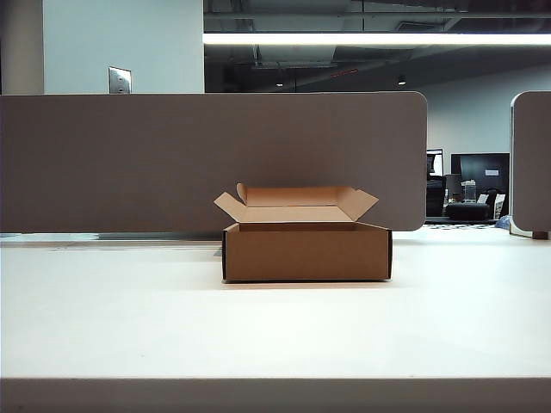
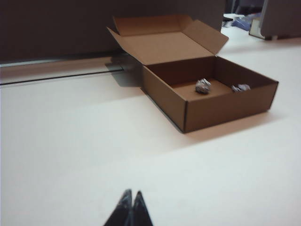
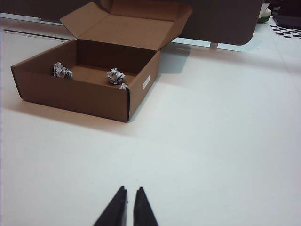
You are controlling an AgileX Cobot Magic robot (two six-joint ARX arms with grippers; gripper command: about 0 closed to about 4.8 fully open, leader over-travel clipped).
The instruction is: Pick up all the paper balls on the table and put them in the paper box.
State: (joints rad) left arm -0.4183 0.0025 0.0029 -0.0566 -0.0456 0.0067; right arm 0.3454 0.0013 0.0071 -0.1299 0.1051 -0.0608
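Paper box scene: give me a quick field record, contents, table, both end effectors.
box: low brown cardboard paper box, flaps open, upright on the off-white table
contents: crumpled white paper balls with blue-grey print inside; right wrist view shows three, one only partly visible
table: no paper balls visible outside the box
left end effector: shut, empty, short of the box
right end effector: nearly shut, empty, short of the box

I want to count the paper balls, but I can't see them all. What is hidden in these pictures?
- Exterior view: the paper box front wall hides everything inside it.
- Left wrist view: two paper balls show; a third cannot be seen.
- Right wrist view: the third ball is half hidden by the box wall.
- Both arms: only the shut left tool and the nearly closed right tool tips show, cut off by the picture edge.
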